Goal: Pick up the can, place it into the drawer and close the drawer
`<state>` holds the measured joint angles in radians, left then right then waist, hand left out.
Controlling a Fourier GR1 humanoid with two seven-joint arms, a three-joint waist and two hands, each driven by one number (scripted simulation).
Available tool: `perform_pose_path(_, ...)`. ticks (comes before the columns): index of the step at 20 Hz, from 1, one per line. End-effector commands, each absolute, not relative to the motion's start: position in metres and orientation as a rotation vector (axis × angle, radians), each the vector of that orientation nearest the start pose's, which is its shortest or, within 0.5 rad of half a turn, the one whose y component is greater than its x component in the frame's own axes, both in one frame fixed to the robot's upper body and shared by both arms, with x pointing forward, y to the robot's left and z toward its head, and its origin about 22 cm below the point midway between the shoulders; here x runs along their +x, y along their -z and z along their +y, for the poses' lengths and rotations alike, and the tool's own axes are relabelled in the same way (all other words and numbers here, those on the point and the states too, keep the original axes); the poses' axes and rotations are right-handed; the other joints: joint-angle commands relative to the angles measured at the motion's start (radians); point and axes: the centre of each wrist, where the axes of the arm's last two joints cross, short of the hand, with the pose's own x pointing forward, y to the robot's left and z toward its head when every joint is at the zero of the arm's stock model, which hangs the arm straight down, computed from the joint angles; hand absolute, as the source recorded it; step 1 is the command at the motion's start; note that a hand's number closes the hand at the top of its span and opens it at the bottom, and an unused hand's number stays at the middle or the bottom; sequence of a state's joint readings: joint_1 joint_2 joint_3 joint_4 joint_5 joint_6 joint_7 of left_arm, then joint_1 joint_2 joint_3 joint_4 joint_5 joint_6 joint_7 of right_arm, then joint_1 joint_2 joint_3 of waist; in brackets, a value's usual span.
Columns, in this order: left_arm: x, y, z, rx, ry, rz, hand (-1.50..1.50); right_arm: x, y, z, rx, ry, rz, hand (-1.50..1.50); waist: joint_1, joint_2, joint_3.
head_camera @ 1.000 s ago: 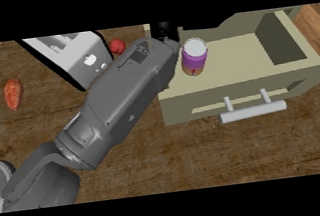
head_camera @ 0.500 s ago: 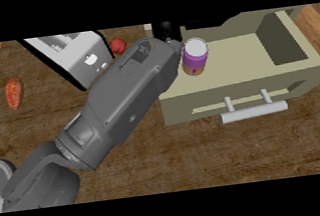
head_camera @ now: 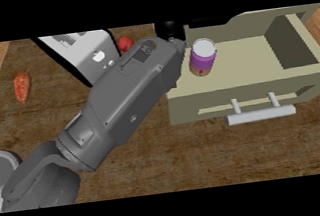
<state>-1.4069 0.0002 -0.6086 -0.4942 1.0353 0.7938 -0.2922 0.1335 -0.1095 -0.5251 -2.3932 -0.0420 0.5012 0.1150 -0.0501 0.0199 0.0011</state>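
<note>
Inside the open beige drawer (head_camera: 257, 62), near its left wall, stands the purple white-topped can (head_camera: 203, 57), seemingly upright. The black left hand (head_camera: 169, 29) is just beside it, mostly hidden; whether it grips cannot be told.

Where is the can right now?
In the head view, the can is upright at the left end of the open drawer, just right of the left hand.
</note>
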Motion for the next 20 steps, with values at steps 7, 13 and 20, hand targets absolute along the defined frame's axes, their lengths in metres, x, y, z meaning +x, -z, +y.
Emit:
perform_pose_path(7,0.415,-0.19,-0.025,-0.052,-0.149,-1.738,-1.5,0.183,-0.162,-0.279,-0.603,-0.643,-1.965,-1.5,0.043,-0.007,0.0)
perform_pose_path(13,0.411,-0.192,-0.027,-0.037,-0.153,-1.715,-1.5,0.228,-0.147,-0.246,-0.71,-0.726,-1.97,-1.5,0.073,-0.018,-0.001)
perform_pose_path(20,0.423,-0.21,-0.003,0.005,-0.173,-1.704,-1.5,0.283,-0.143,-0.213,-0.81,-0.921,-1.918,-1.5,0.071,-0.017,-0.001)
